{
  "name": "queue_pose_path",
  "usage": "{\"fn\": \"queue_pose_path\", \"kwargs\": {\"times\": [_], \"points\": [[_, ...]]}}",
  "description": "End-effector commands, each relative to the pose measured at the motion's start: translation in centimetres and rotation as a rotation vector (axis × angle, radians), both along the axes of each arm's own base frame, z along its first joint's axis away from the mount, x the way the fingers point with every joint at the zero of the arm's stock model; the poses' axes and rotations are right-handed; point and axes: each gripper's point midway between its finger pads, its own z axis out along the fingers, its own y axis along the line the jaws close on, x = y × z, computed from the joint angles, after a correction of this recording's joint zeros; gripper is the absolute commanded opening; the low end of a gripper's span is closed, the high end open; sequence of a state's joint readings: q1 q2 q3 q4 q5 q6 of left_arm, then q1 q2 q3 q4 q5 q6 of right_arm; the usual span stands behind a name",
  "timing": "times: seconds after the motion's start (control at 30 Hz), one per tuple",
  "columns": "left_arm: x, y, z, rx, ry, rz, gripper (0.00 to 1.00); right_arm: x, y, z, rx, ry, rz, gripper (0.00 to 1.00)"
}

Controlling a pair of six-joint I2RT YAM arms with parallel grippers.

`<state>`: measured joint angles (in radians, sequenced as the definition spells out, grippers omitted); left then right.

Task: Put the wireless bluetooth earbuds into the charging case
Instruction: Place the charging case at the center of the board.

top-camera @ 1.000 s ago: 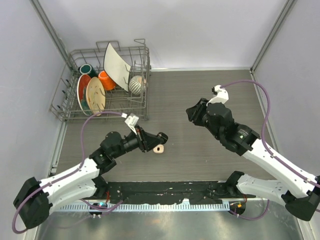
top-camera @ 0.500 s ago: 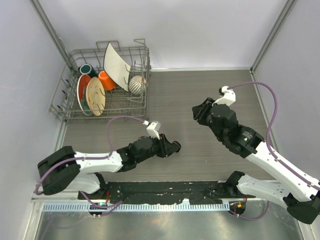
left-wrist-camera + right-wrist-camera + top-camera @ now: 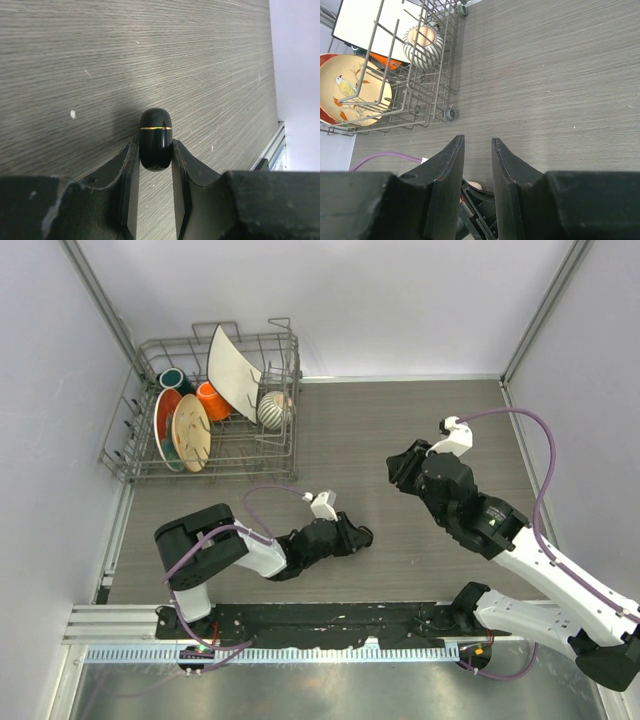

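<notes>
Left wrist: left fingers (image 3: 129, 170) clench a glossy black oval charging case (image 3: 155, 140), gold-seamed; right fingers (image 3: 451, 160) parted, empty.

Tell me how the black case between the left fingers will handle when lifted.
The black case looks glossy and rounded, so it may slip or swivel in the left gripper. Its shell looks hard, probably rigid. Released, it could roll.

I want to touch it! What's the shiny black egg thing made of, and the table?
The black charging case looks like hard glossy plastic: smooth, with soft reflections, and a thin gold band, maybe metal. The table looks like matte grey wood or wood-print laminate, with fine grain lines; I can't tell which.
</notes>
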<state>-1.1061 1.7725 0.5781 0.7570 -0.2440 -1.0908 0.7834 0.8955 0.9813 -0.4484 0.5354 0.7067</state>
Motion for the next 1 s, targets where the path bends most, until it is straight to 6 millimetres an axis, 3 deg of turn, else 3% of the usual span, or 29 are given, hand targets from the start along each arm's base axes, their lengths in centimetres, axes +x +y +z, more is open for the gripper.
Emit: {"fn": "queue_pose_path", "kwargs": {"times": [0.0,0.43,0.9,0.97], "points": [[0.8,-1.5,2.3,-0.129,-0.018,0.047,0.12,0.1,-0.5,0.6,0.025,-0.031,-0.026,0.34],[1.1,-0.6,1.7,-0.078,-0.016,0.076,0.32,0.3,-0.8,0.4,0.010,-0.033,-0.041,0.35],[1.2,0.0,1.9,0.025,-0.036,0.066,0.40,0.2,-1.3,0.2,0.013,-0.036,-0.062,0.35],[1.3,0.3,2.0,0.037,-0.042,0.074,0.45,0.2,-1.3,0.1,0.010,-0.034,-0.060,0.35]]}}
